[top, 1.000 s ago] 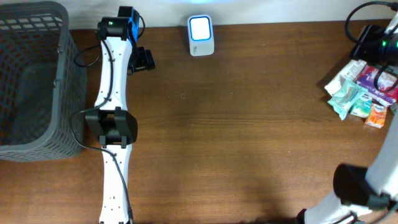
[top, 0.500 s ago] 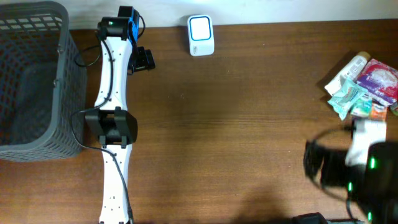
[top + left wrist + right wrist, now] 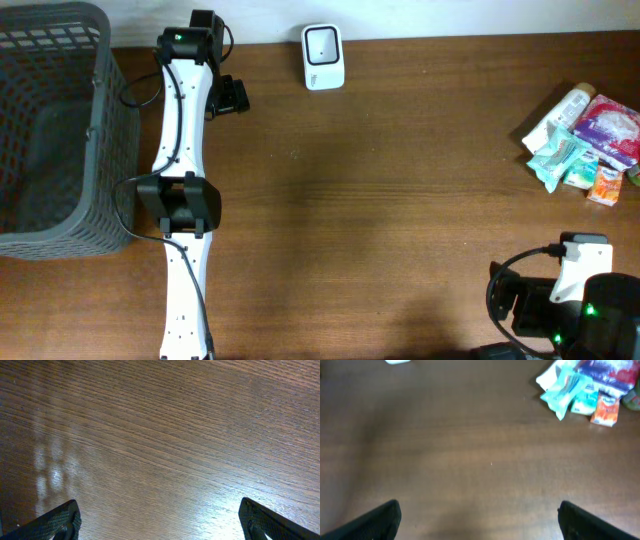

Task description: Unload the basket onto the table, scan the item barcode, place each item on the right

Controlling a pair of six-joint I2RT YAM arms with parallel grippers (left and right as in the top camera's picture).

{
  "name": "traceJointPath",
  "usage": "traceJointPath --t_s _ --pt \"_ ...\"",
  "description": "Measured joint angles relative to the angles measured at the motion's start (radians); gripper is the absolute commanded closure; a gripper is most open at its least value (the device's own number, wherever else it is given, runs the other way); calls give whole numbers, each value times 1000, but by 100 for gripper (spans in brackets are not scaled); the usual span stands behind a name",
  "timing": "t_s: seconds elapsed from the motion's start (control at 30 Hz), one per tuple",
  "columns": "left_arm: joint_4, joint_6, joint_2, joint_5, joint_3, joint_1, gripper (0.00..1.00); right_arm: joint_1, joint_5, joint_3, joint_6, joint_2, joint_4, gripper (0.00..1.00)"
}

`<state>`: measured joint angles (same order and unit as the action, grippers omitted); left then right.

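we hold right end effector [image 3: 480,522] released, empty, ready for colourful plastic sachet pile [image 3: 585,387] ahead-right | left end effector [image 3: 160,520] released

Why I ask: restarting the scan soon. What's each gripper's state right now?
Left gripper: open, holding nothing.
Right gripper: open, holding nothing.

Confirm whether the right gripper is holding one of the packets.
No: the right gripper is open over bare table, and the packets lie apart from it.
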<state>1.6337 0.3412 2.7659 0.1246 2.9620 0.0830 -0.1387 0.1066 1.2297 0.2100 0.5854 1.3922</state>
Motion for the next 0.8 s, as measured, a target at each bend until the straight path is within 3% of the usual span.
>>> traceJointPath --t_s 0.13,0.3,0.43,0.57,0.8 --pt "-1 0 0 0 0 0 1 10 -24 -145 -62 -61 -220 1" --pt "-1 0 0 0 0 0 1 173 -197 -606 -211 -289 -695 1" --pt "0 0 0 0 0 0 1 186 -257 -885 -249 -439 -987 1" --pt "0 0 0 0 0 0 1 193 -270 -1027 -301 -562 -1121 1" --pt "0 0 0 0 0 0 1 244 -270 -1068 -328 -570 -1205 1"
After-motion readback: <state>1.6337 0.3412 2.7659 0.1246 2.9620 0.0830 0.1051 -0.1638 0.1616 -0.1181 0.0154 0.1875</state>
